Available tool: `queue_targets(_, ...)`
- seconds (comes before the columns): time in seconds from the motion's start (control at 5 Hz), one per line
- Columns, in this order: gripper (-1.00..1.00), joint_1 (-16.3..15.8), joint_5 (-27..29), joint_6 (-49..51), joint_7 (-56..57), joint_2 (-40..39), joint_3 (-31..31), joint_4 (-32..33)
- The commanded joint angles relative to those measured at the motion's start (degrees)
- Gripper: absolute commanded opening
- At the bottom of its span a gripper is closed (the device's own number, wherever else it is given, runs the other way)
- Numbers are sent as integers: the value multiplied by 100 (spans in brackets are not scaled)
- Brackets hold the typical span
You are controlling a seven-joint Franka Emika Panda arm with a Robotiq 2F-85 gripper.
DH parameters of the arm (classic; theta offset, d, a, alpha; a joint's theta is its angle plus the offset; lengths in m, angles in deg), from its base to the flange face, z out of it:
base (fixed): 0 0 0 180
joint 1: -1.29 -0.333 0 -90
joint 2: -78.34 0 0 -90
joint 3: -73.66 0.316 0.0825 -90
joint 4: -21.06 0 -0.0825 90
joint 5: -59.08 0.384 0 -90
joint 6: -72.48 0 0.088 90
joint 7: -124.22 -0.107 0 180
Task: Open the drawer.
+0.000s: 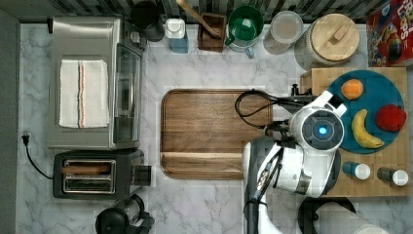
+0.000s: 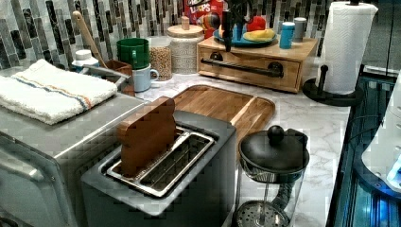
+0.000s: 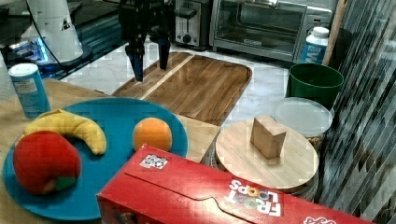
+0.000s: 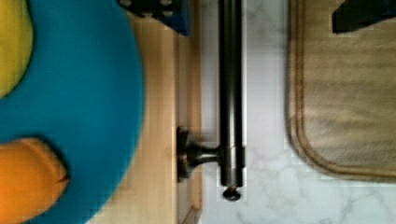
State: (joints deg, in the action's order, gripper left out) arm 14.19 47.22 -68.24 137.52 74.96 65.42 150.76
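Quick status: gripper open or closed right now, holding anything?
Gripper: open and holding nothing, fingers spread above the drawer's black bar handle.

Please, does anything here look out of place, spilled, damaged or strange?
A brown slice of bread stands in the toaster's slot in the left view. Nothing looks spilled or broken. The drawer looks shut, its handle straight, and the gripper hangs above it, open.

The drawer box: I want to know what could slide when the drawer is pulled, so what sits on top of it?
On the drawer box sits a blue plate with a banana, an orange and a red fruit, plus two shakers. The drawer's inside is hidden; it is closed.
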Motion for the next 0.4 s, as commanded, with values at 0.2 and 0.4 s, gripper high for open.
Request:
queue_targets(0.2,100,22,196,-675,243,-246,115,298)
queue_targets(0.4,100,26,48,-913,91,-284,77,415)
